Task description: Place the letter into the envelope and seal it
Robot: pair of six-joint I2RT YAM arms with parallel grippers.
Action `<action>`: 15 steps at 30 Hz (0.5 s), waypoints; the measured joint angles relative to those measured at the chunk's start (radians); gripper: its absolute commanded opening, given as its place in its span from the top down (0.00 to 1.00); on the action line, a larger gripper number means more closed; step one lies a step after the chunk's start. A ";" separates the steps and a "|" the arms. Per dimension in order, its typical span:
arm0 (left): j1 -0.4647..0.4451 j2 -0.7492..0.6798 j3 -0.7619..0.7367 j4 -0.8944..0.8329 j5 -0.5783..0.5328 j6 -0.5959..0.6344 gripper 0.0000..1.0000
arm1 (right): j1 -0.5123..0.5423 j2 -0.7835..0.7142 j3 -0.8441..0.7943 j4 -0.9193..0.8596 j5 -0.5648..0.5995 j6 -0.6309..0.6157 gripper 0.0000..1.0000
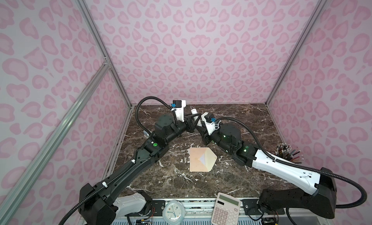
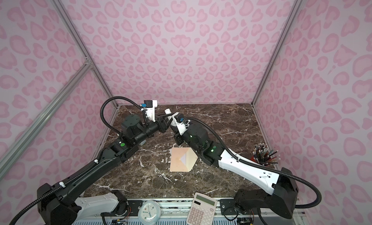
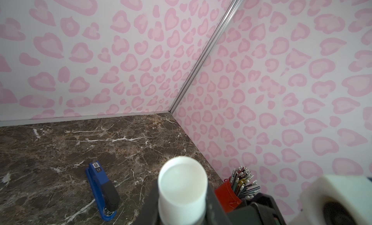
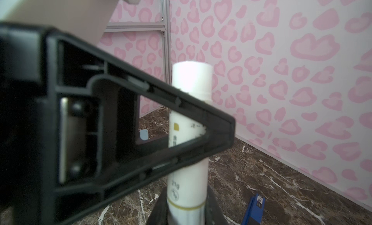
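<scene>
The peach envelope (image 1: pixel 198 160) (image 2: pixel 178 160) lies flat mid-table in both top views, its pointed flap open toward the right with the paler inside showing. The letter does not show on its own. Both grippers meet above the far part of the table on a white glue stick (image 1: pixel 194 111) (image 2: pixel 168 112) (image 4: pixel 191 83). My left gripper (image 1: pixel 195 117) (image 2: pixel 167 119) (image 3: pixel 182 203) is shut on the stick's upper part, and the stick's round end (image 3: pixel 182 181) faces the left wrist camera. My right gripper (image 1: pixel 201 126) (image 2: pixel 174 129) (image 4: pixel 186 211) is shut on its lower end.
A blue stapler (image 3: pixel 102 191) (image 4: pixel 254 207) lies on the marble below my right arm. A red cup of pencils (image 1: pixel 287 153) (image 2: pixel 263 156) (image 3: pixel 227 195) stands at the right edge. A calculator (image 1: pixel 226 208) and a clock (image 1: pixel 173 212) sit at the front rail.
</scene>
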 measured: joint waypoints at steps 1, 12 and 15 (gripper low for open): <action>0.008 0.000 -0.004 0.010 0.023 -0.007 0.96 | -0.002 -0.003 0.005 -0.009 -0.011 0.008 0.87; 0.129 0.021 -0.069 0.235 0.438 -0.103 0.96 | -0.087 -0.064 0.014 -0.079 -0.314 0.189 0.93; 0.141 0.025 -0.092 0.301 0.510 -0.142 0.96 | -0.132 -0.080 -0.005 -0.069 -0.448 0.268 0.92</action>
